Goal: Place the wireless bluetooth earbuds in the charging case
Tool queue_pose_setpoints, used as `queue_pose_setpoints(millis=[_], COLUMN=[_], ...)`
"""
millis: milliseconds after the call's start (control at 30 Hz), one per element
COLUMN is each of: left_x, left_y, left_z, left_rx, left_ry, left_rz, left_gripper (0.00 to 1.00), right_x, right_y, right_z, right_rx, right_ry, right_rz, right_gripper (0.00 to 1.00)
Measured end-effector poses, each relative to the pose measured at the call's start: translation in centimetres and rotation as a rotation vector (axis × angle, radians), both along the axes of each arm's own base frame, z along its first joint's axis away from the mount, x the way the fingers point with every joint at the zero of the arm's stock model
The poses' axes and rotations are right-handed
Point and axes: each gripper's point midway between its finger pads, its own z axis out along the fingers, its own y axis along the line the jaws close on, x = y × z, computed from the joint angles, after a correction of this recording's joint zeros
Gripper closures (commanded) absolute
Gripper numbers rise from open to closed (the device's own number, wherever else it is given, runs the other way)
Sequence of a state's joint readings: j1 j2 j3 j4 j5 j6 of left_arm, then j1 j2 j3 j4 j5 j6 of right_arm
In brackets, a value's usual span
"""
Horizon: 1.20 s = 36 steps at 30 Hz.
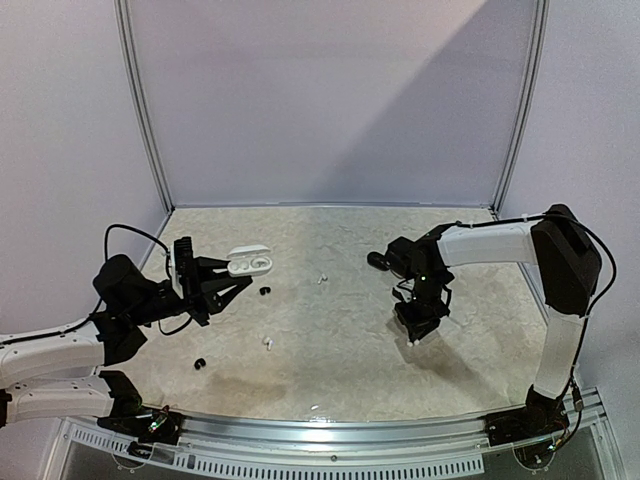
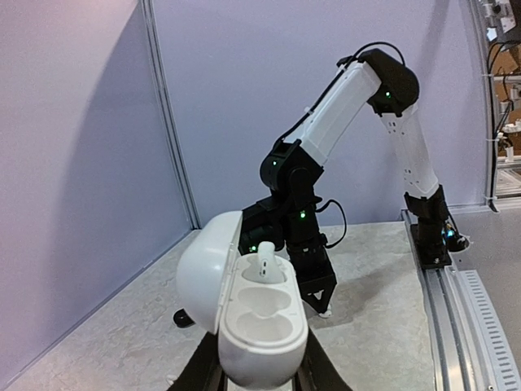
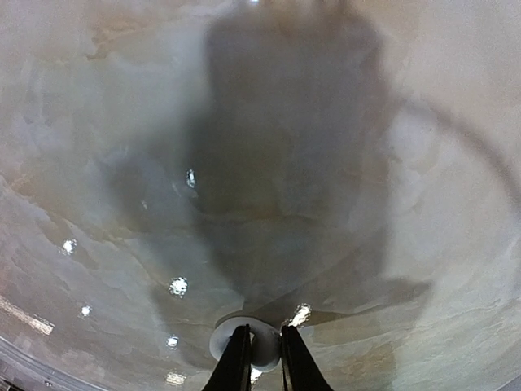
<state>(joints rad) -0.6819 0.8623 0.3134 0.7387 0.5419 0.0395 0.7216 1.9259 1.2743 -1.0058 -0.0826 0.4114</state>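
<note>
**Case held open on the left, an earbud not yet pinched on the right**

In the overhead view the left gripper point(image 1: 238, 274), at the left middle of the frame, has its fingers clamped on a white charging case point(image 1: 250, 262) whose lid is swung open. Its wrist camera shows the case low in the centre. A seated white earbud point(image 2: 266, 262) stands in the farther socket, and the nearer socket is unfilled.

At the right middle, the right gripper point(image 1: 414, 337) points straight down at the marbled table point(image 1: 340, 380). Its wrist camera shows the two dark fingers point(image 3: 236, 358) drawn almost together, still closing on a white earbud point(image 3: 259, 342) right at the surface. I cannot tell whether the fingers touch the table.

Other earbuds lie loose between the arms:
- a loose white earbud point(image 1: 322, 279) near the centre
- a second white earbud point(image 1: 267, 343) lower down
- a black earbud point(image 1: 264, 291) just below the case
- another black earbud point(image 1: 199, 363) at lower left

A dark pebble-shaped case point(image 1: 377, 260) sits beside the right arm.
</note>
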Motion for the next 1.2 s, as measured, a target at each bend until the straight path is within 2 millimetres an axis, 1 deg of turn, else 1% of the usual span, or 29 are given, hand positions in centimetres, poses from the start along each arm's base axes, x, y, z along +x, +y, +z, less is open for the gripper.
queue_pose_setpoints(millis=[200,333,567,800,933,1033,1200], left_x=[0.0,0.0,0.0,0.1,0.3,0.4,0.5], left_y=[0.0,0.0,0.0,0.1,0.1,0.2,0.2], left_z=[0.0,0.0,0.0,0.0,0.0,0.0,0.0], left_rx=[0.001,0.002,0.003,0.004,0.004,0.004,0.004], left_ry=[-0.001,-0.002,-0.004,-0.008,-0.008,-0.012,-0.012], left_rz=[0.001,0.001,0.003,0.011,0.019,0.028,0.033], left_gripper=[1.00,1.00,1.00,1.00,1.00,1.00,1.00], right_x=[0.0,0.1,0.1,0.3,0.6,1.1,1.2], right_y=[0.0,0.1,0.1,0.2,0.5,0.9,0.7], right_z=[0.0,0.0,0.1,0.6,1.7,2.4,2.5], right_rx=[-0.010,-0.024,-0.044,-0.064,-0.058,-0.049,-0.059], right_ry=[-0.005,-0.009,-0.025,-0.067,-0.114,-0.140,-0.145], right_rz=[0.001,0.009,0.016,0.021,0.023,0.023,0.029], right_gripper=[0.89,0.97,1.00,1.00,1.00,0.98,1.00])
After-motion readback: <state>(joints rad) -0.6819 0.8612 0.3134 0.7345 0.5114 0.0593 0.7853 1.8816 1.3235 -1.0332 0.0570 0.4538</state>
